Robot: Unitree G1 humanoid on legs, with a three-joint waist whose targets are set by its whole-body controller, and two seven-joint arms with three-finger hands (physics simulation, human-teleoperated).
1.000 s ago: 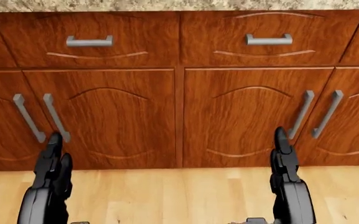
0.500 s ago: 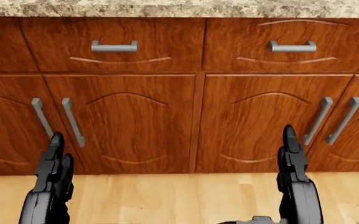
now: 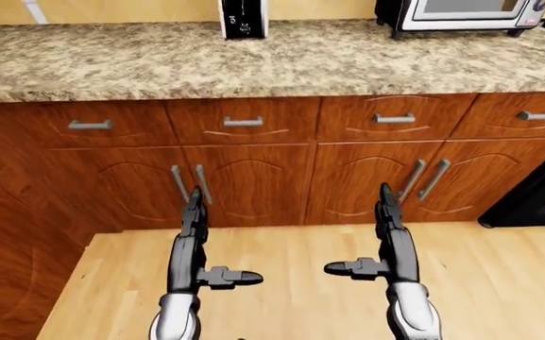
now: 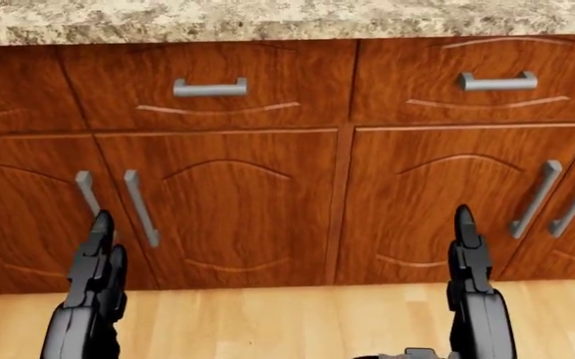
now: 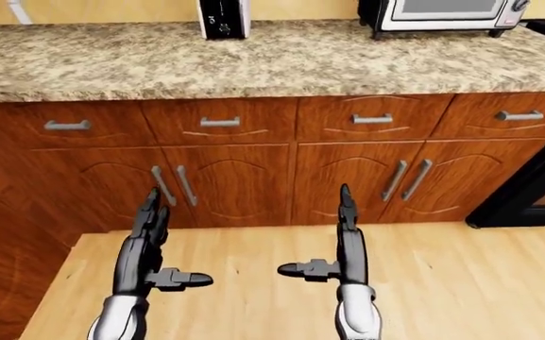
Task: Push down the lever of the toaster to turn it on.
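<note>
The toaster (image 3: 244, 19) is a white box with a black face, standing at the top of the left-eye view on the speckled granite counter (image 3: 281, 67); only its lower part shows. Its lever cannot be made out. My left hand (image 3: 194, 212) and right hand (image 3: 386, 205) are both open, fingers straight, thumbs pointing inward, held low over the wooden floor far below the counter. Neither hand touches anything. In the head view the counter's edge, the drawers, the cabinet doors, the floor and my two hands, left (image 4: 97, 254) and right (image 4: 464, 239), show.
A microwave (image 3: 461, 14) stands on the counter to the right of the toaster. Brown wood drawers and cabinet doors (image 3: 253, 184) with grey handles run under the counter. A black appliance (image 3: 542, 191) is at the right edge. A wood panel (image 3: 7, 248) stands at the left.
The whole head view has shifted: the cabinets slid right and down in the picture, so the camera moved left and tilted up. My hands keep the same open pose.
</note>
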